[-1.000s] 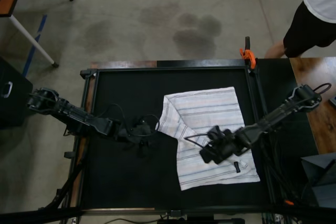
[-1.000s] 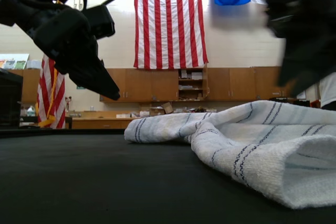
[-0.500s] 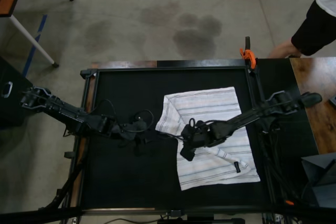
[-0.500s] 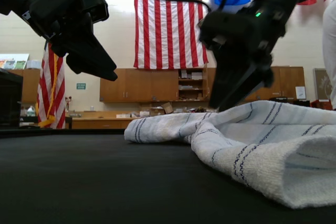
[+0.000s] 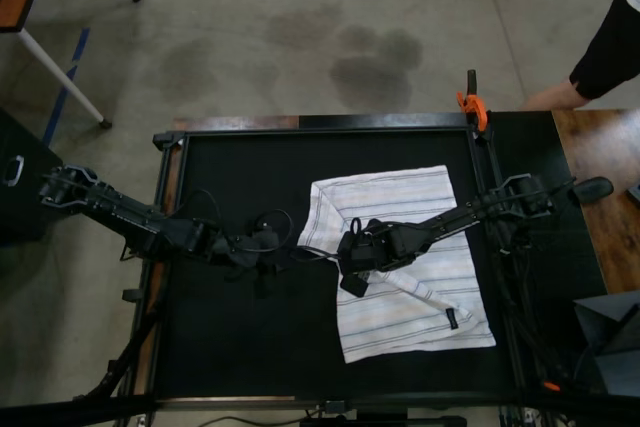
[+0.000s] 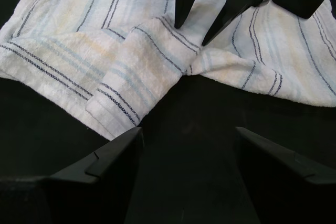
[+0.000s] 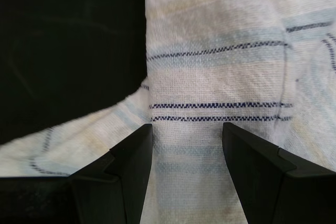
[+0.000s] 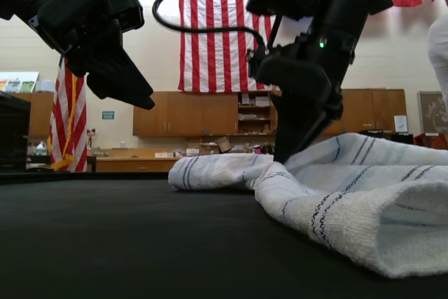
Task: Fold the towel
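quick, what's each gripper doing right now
Left gripper: open, holding nothing, over the black mat just short of the towel.
Right gripper: open, holding nothing, fingers down at the towel's folded edge.
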`<act>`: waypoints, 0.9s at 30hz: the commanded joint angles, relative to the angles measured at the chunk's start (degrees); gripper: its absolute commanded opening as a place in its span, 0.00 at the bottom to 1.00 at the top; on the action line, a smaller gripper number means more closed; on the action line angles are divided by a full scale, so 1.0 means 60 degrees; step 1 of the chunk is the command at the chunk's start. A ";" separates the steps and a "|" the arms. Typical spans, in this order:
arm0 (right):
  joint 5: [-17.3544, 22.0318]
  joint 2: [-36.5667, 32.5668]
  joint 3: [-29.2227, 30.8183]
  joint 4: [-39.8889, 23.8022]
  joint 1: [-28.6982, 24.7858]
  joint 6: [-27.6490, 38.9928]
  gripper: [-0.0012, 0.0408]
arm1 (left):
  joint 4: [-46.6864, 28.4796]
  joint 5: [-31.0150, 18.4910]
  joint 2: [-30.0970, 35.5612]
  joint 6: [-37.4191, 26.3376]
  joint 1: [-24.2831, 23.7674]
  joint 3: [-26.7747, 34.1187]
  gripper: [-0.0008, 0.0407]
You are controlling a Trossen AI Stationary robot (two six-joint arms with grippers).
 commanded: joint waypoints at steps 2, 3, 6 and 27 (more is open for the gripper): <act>-0.0062 0.0135 -0.0033 0.0066 -0.0015 -0.0557 0.44 | -0.0007 -0.0004 0.0015 0.0007 0.0000 0.0004 0.59; -0.0066 0.0138 -0.0033 0.0098 -0.0015 -0.0761 0.44 | -0.0011 -0.0004 0.0007 0.0011 0.0000 0.0004 0.59; -0.0055 0.0117 -0.0036 0.0091 -0.0015 -0.1188 0.44 | -0.0011 -0.0004 -0.0004 0.0011 0.0000 0.0004 0.59; 0.0787 -0.0146 -0.0036 -0.0452 -0.0736 -0.1373 0.01 | -0.0015 0.0004 0.0004 0.0000 0.0000 0.0000 0.59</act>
